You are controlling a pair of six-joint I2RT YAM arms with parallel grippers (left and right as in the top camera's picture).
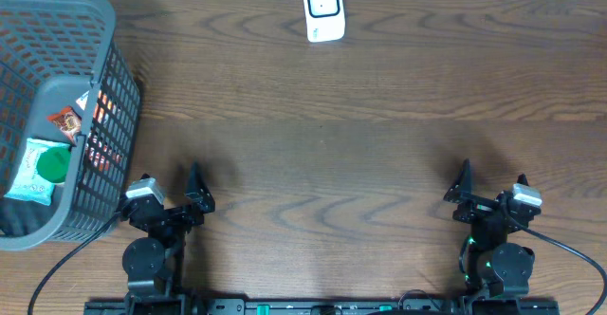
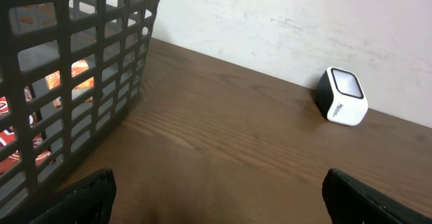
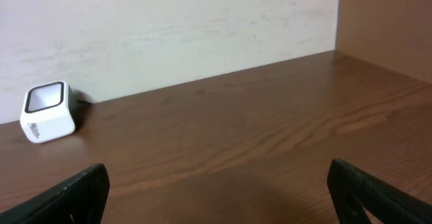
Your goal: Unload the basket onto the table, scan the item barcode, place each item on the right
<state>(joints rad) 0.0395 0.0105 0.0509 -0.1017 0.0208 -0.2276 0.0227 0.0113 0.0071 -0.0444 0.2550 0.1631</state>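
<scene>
Left gripper (image 1: 197,194) and right gripper (image 1: 463,194): parked in the air along the near edge of the table (image 1: 313,154), one toward each near corner, jaws spread wide, nothing between them. Likely a rest pose, leaving the middle of the wood free and both wrist cameras aimed at the far edge. Against the wall at the middle of that far edge, window tilted upward: white barcode scanner (image 1: 323,11), presumably set there for reach from either arm. At the left edge, just beside the left gripper: grey plastic basket (image 1: 119,87), serving as the store of goods. Inside, lying flat: green-and-white packet (image 1: 38,168), with a red snack packet (image 1: 64,120) next to it. Barcodes too small to make out. Both packets close to the left gripper and well apart from the right one. Judged a job for the left arm: over the basket rim first, then across to the scanner.
</scene>
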